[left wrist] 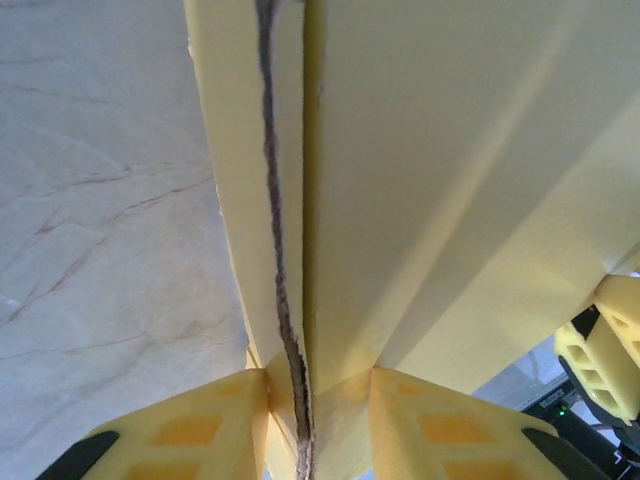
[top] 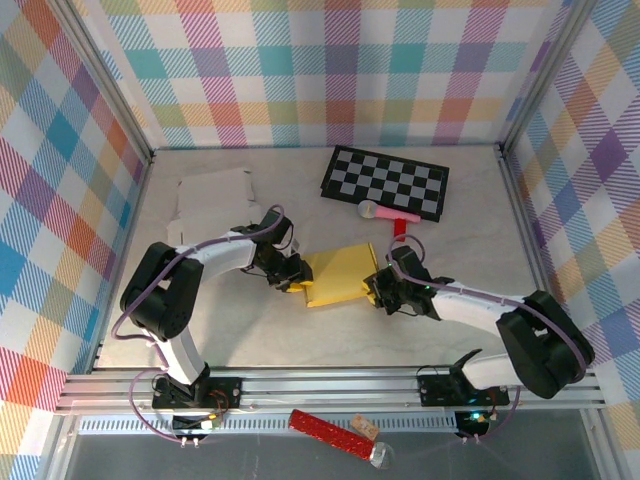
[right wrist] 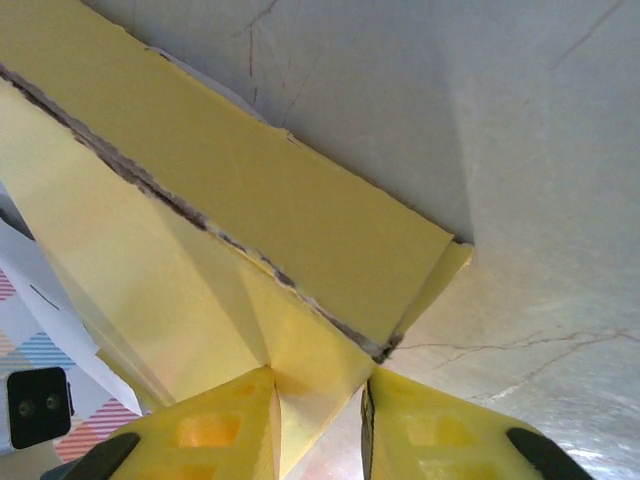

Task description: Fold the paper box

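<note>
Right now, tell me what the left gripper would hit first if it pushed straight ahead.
The yellow box between the open jaws of the left gripper; beyond it, probably the right gripper, though depth unclear.

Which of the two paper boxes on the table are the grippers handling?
The yellow box, its opposite ends between the open jaws of the left gripper and the right gripper; the white box lies untouched at back left.

One camera looks down from above; both wrist cameras closely share the yellow box (top: 335, 277).
</note>
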